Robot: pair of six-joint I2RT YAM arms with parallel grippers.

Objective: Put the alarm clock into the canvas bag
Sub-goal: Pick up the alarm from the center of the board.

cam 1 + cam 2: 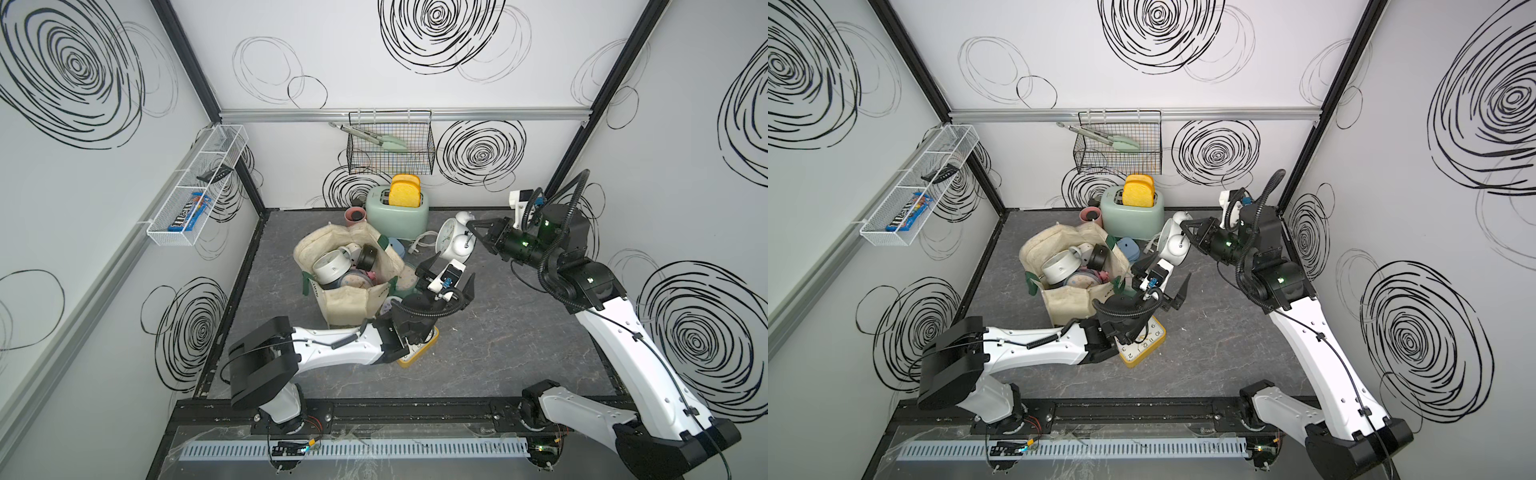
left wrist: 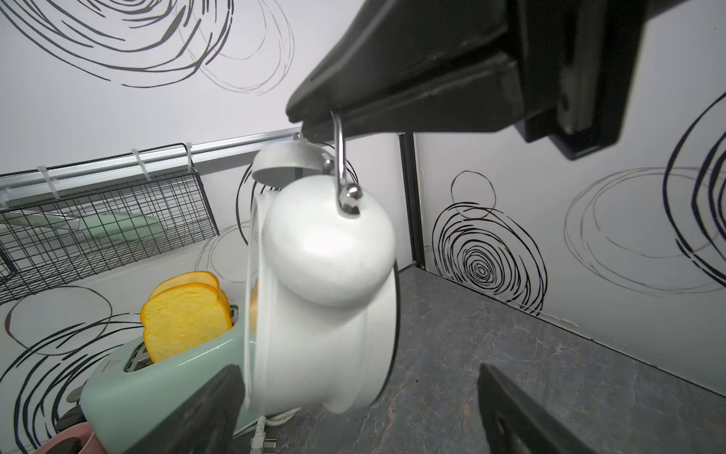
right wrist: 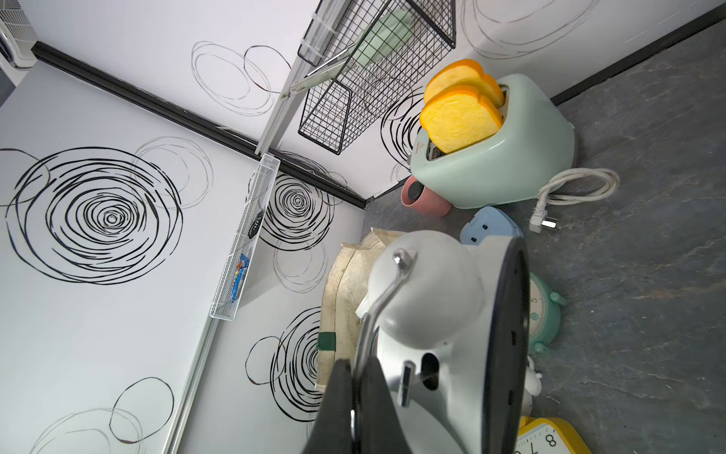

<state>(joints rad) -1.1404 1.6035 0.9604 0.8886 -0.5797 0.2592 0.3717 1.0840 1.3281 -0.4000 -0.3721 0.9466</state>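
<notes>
Only txt I can rly read: "m&m's" on the blue candy pack (image 1: 187, 217) in the white wire wall basket (image 1: 169, 241). Yellow clock (image 3: 550, 436) dial shows an 8, teal clock (image 3: 545, 314) a 5. Lil red triangle sign on the mint toaster (image 3: 522, 157). Canvas bag (image 1: 349, 307) print = too small to read.

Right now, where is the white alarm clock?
In both top views, the white alarm clock hangs from the right end effector beside the toaster, right of the canvas bag.
</notes>
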